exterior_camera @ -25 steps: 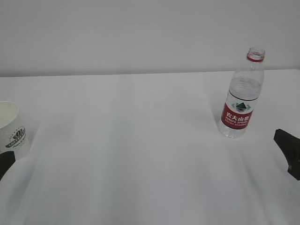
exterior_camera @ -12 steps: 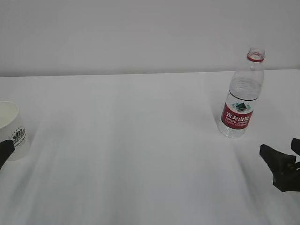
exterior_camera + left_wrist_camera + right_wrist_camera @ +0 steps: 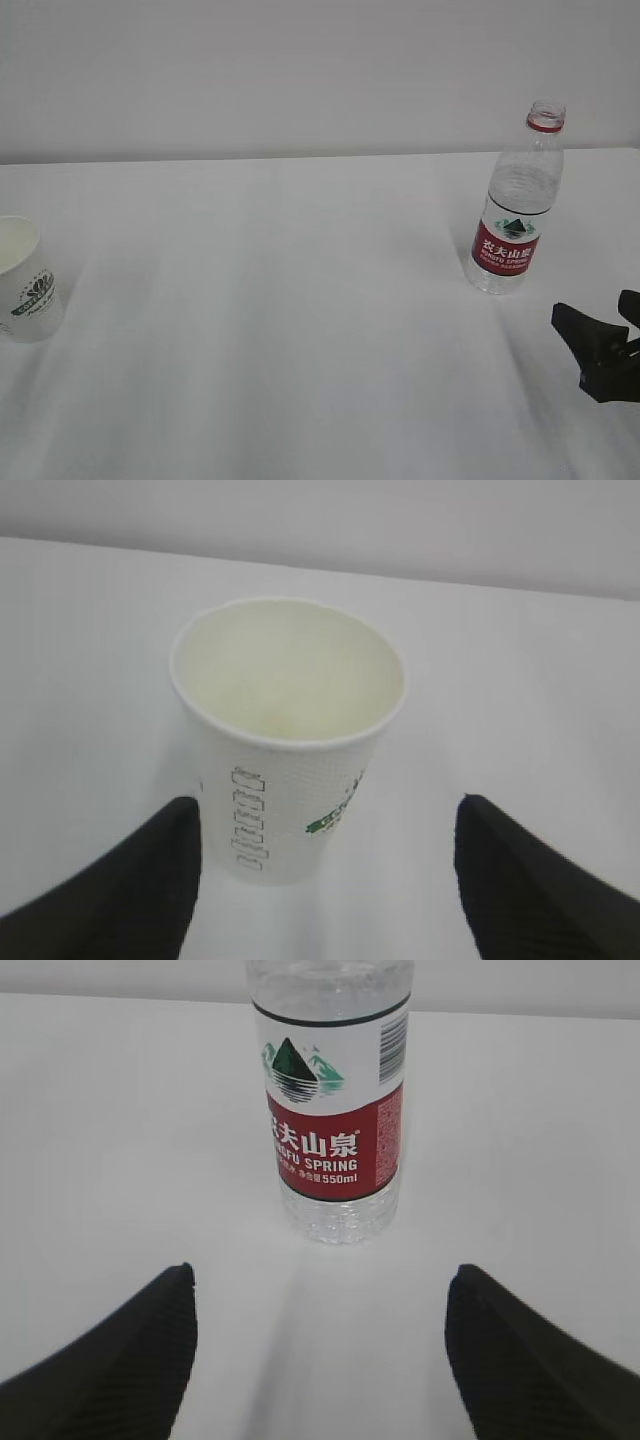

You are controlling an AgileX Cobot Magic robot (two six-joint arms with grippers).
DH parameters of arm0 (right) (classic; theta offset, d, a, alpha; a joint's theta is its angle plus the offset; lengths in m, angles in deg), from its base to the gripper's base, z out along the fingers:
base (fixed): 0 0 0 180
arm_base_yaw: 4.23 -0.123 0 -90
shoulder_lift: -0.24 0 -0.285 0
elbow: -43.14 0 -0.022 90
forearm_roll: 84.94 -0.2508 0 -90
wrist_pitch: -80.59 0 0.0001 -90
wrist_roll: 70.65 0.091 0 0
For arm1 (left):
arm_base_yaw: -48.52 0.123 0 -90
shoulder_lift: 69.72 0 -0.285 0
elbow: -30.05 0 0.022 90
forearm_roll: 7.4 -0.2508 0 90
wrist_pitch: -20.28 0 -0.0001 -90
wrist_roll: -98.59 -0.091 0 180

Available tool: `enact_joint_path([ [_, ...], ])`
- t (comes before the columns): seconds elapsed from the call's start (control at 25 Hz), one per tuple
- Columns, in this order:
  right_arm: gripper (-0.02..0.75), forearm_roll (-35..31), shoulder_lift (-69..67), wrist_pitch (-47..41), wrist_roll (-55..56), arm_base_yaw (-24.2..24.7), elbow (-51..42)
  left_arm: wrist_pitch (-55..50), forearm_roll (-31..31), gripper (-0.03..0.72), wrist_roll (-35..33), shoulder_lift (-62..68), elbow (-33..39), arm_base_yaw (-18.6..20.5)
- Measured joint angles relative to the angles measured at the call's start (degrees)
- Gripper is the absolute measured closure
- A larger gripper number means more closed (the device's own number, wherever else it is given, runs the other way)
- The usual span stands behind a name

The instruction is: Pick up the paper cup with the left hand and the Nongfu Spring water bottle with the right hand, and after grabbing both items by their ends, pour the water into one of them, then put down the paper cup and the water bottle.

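From the exterior view, the paper cup (image 3: 24, 279) stands upright at the white tabletop's (image 3: 280, 330) left edge, the Nongfu Spring water bottle (image 3: 515, 205) upright far right, the right tool (image 3: 612, 330) near it, apart. From the left wrist, the left tool (image 3: 325, 865) gapes wide, the cup ahead of its fingers, untouched. From the right wrist, the right tool gapes wide, empty, facing the bottle.
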Motion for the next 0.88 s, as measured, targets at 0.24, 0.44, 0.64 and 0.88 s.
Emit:
enact_joint_path([
  [0.24,0.150,0.00,0.00,0.14,0.00,0.00,0.25,-1.28,0.63,0.116,-0.19,2.59,0.00,0.00],
  [0.44,0.150,0.00,0.00,0.14,-0.03,0.00,1.27,2.14,0.73,0.118,-0.24,10.98,0.00,0.00],
  [0.64,0.150,0.00,0.00,0.14,-0.13,0.00,1.40,6.08,0.73,0.118,-0.33,21.60,-0.34,0.00],
  [0.88,0.150,0.02,0.00,0.14,-0.13,0.00,2.00,6.66,0.85,0.118,-0.33,25.42,-0.70,0.00],
])
